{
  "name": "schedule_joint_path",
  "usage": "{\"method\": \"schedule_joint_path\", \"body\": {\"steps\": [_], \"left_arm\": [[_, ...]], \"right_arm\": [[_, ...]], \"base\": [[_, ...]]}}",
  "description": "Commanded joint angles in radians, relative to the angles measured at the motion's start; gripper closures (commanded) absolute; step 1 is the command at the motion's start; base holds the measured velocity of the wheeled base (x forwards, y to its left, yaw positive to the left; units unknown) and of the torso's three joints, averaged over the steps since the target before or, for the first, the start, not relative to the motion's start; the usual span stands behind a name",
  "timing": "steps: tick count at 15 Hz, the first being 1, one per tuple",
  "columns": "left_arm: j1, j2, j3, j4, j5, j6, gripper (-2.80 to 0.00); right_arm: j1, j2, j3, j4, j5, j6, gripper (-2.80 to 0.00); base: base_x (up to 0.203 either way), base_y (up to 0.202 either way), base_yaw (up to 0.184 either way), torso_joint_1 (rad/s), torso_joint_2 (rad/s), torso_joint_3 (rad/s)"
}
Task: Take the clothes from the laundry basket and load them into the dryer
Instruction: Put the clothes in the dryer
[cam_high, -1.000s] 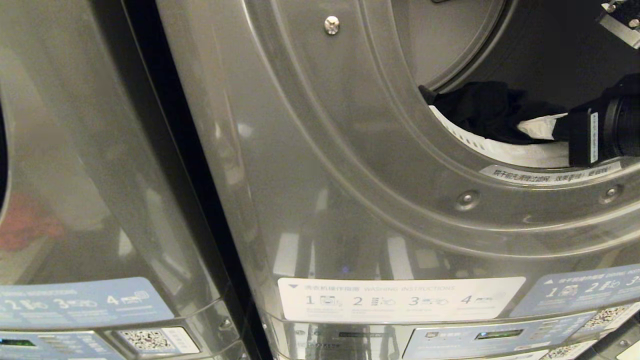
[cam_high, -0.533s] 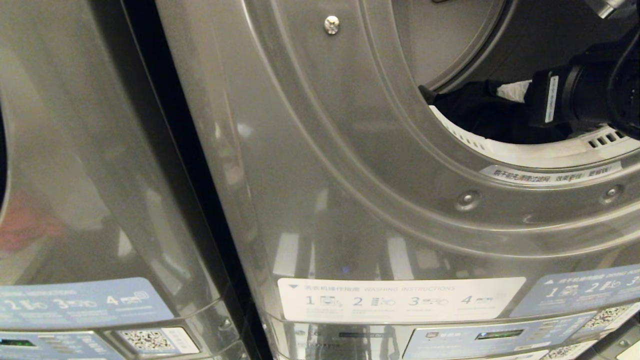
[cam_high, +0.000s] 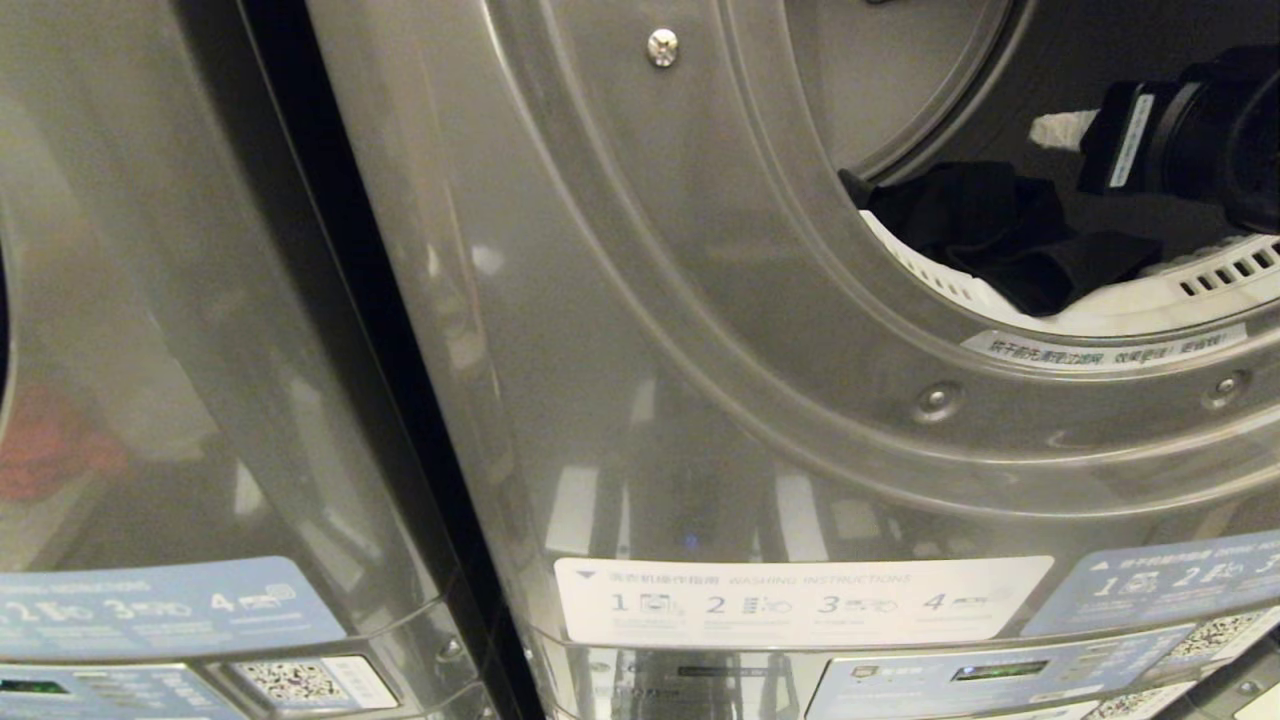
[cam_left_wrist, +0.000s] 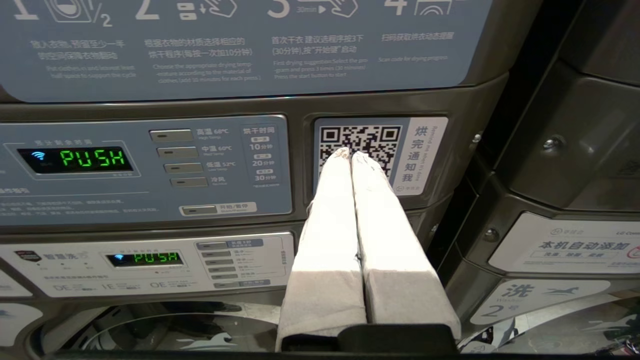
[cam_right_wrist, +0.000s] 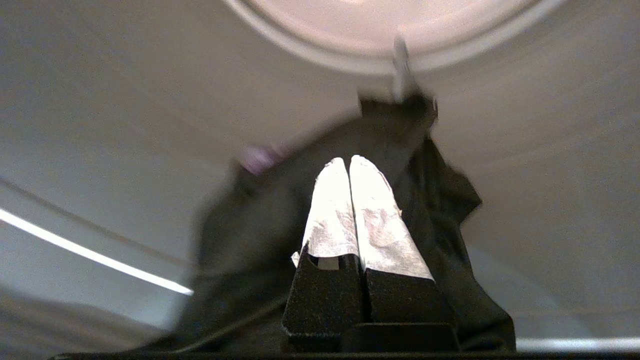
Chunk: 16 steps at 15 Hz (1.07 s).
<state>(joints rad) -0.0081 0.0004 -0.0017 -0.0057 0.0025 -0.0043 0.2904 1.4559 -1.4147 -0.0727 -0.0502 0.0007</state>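
A dark, almost black garment (cam_high: 1000, 235) lies crumpled just inside the round opening of the grey dryer (cam_high: 700, 300), draped over the white slotted rim at the bottom of the opening. In the right wrist view the same dark cloth (cam_right_wrist: 440, 200) spreads over the pale drum wall, blurred, with a small purple patch at one edge.

Below the opening a white sticker (cam_high: 800, 598) reads "WASHING INSTRUCTIONS" with steps numbered 1 to 4, and a curved strip of Chinese text runs along the rim. In the left wrist view two green displays (cam_left_wrist: 92, 158) read "PUSH", a QR code label (cam_left_wrist: 360, 145) sits beside the control panel, and a blue panel gives English drying suggestions too small to read fully.

The right hand (cam_high: 1060, 130) reaches into the opening from the right, above the garment, its white-wrapped fingers (cam_right_wrist: 370, 200) pressed together with nothing between them. The left hand (cam_left_wrist: 350, 155) hangs low before the control panel, its white fingers together, holding nothing.
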Motion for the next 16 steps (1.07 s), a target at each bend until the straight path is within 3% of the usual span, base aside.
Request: {"method": "schedule_joint_path", "body": {"steps": [1, 5, 7, 9, 11, 16], "left_arm": [[-0.001, 0.0, 0.0, 0.0, 0.001, 0.0, 0.0], [-0.001, 0.0, 0.0, 0.0, 0.001, 0.0, 0.0], [0.0, 0.0, 0.0, 0.0, 0.001, 0.0, 0.0], [-0.001, 0.0, 0.0, 0.0, 0.001, 0.0, 0.0], [0.0, 0.0, 0.0, 0.0, 0.001, 0.0, 0.0], [0.0, 0.0, 0.0, 0.0, 0.001, 0.0, 0.0]], "right_arm": [[-0.008, -0.095, 0.033, -0.023, 0.047, 0.02, 0.0], [-0.059, -0.339, 0.188, -0.124, 0.303, 0.052, 0.0], [-0.066, -0.478, 0.302, -0.16, 0.374, 0.07, 0.0], [-0.109, -0.636, 0.49, -0.171, 0.397, 0.068, 0.0], [-0.221, -0.76, 0.693, -0.169, 0.407, 0.033, 0.0], [-0.482, -1.05, 1.239, -0.156, 0.403, -0.128, 0.0]], "base": [[0.0, 0.0, 0.0, 0.0, 0.0, 0.0], [0.0, 0.0, 0.0, 0.0, 0.0, 0.0], [0.0, 0.0, 0.0, 0.0, 0.0, 0.0], [0.0, 0.0, 0.0, 0.0, 0.0, 0.0], [0.0, 0.0, 0.0, 0.0, 0.0, 0.0], [0.0, 0.0, 0.0, 0.0, 0.0, 0.0]]}}
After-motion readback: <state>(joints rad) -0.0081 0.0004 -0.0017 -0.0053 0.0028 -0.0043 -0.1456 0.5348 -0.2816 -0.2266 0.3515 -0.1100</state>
